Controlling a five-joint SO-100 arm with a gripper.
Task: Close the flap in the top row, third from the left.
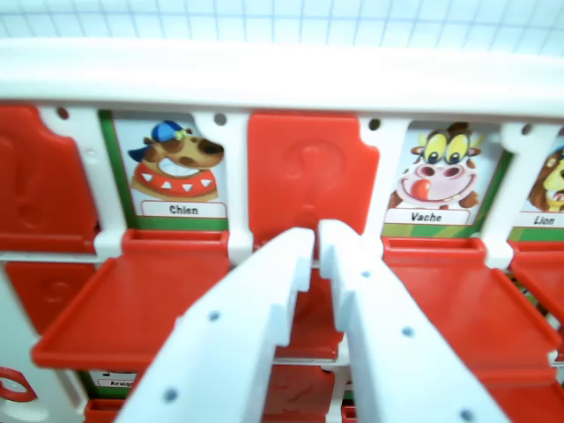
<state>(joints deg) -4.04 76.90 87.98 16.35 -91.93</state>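
fingers (315, 236) nearly together before flap (310, 172)

The white gripper (315, 236) hid the lower centre flaps, while the Lion card (548, 189) was cut off at the frame's right edge.

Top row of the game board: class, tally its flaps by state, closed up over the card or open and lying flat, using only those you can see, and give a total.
Closed flaps: 2, the leftmost flap and the middle flap.
Open flaps: 3, under the Chien card, under the Vache card, and under the Lion card, which is partly cut off.
Total: 5
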